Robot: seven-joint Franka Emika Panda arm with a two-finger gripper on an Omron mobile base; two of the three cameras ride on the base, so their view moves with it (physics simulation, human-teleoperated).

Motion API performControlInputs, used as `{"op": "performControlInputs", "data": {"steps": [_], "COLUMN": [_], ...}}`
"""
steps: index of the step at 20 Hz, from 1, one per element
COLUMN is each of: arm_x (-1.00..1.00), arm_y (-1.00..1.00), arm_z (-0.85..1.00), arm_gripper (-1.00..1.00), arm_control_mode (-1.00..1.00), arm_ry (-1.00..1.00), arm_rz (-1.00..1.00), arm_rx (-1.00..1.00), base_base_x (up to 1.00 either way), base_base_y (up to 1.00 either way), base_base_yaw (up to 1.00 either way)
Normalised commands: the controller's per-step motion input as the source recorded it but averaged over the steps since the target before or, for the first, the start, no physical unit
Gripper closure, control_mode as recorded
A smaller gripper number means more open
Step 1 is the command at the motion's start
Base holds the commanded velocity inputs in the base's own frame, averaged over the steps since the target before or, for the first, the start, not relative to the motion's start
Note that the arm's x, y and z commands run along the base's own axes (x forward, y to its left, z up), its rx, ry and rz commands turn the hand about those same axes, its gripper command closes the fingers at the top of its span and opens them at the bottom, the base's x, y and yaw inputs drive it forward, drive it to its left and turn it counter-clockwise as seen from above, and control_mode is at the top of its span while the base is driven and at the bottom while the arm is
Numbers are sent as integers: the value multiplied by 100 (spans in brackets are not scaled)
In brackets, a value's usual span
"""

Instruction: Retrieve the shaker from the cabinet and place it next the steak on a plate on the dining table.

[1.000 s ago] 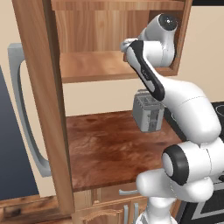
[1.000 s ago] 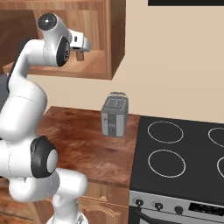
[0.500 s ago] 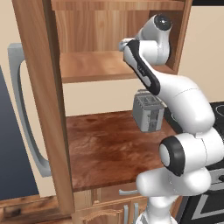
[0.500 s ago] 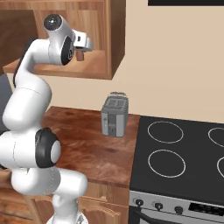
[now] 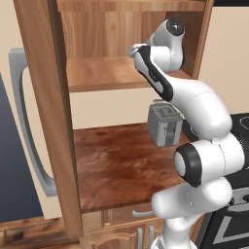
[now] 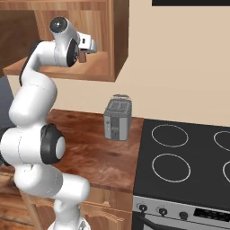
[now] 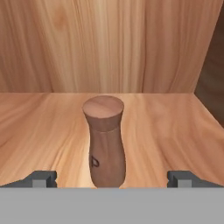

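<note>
shaker point(image 7: 105, 142): upright on the shelf inside the cabinet point(image 5: 99, 73), in front of its back wall, ahead of the two fingertips of the gripper point(image 7: 112, 177), touching neither
gripper: at the cabinet's open front, level with the shelf
cabinet door point(image 5: 46, 112): swung open, left of the shelf
toaster point(image 6: 117, 119): on the counter point(image 5: 121, 160) below the cabinet, against the wall
stove point(image 6: 188, 157): right of the toaster, beside the counter
</note>
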Motion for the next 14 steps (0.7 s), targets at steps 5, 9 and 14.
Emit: {"op": "performControlInputs", "data": {"steps": [5,9,14], "arm_x": [29,29,25], "arm_y": [9,8,5], "arm_z": [-4,-1,-1], "arm_gripper": [-100,-100,-100], "arm_control_mode": [-100,-100,-100], "arm_ry": [0,0,0], "arm_rz": [-1,-1,-1], "arm_rx": [0,0,0], "base_base_x": [0,0,0], "base_base_y": [0,0,0], "base_base_yaw": [0,0,0]}}
